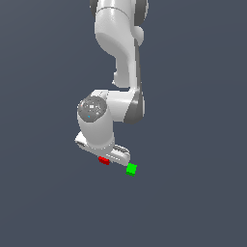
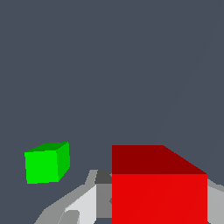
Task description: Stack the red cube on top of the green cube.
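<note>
Exterior view: we see the white arm bent down over a plain dark grey floor (image 1: 43, 202), the pincer (image 1: 107, 158) low beneath the wrist. The red cube (image 1: 103, 160) peeks out just under the pincer's body, mostly covered by it. The green cube (image 1: 131, 169) sits just beside the pincer, toward the exterior view's right and a little nearer the camera, apart from the red cube. From here we cannot make out the fingers, nor whether the red cube is lifted or on the floor.

Wrist view: here we get what the other camera hides. The red cube (image 2: 159, 192) fills the near foreground, sitting between the pincer's (image 2: 144, 205) grey-white fingers (image 2: 83, 205), which show on both sides of it. The pincer appears closed on the red cube, though the contact faces themselves are hidden. The green cube (image 2: 46, 164) stands off to one side, clear of the fingers and not touching the red cube.
</note>
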You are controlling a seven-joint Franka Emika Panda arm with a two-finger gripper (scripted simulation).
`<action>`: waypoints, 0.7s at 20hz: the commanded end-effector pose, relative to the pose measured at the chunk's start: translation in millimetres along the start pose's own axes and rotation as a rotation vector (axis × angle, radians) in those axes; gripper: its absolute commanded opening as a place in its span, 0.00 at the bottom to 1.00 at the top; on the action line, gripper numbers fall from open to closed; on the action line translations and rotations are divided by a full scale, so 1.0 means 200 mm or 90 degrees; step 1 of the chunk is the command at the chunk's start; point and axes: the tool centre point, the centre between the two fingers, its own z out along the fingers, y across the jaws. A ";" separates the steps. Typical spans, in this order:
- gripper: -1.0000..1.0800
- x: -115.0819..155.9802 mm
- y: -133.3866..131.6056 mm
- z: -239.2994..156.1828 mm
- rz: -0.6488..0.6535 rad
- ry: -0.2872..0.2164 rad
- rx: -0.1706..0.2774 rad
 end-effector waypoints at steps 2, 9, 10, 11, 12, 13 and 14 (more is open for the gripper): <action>0.00 -0.03 -0.10 0.05 -0.001 0.000 0.000; 0.00 -0.10 -0.40 0.20 -0.001 -0.001 0.000; 0.00 -0.10 -0.44 0.22 -0.001 -0.001 0.000; 0.00 -0.11 -0.46 0.23 -0.001 -0.001 0.000; 0.00 -0.11 -0.48 0.24 -0.001 -0.001 0.000; 0.00 -0.12 -0.50 0.25 -0.001 -0.001 0.000; 0.00 -0.12 -0.52 0.25 -0.001 -0.001 0.000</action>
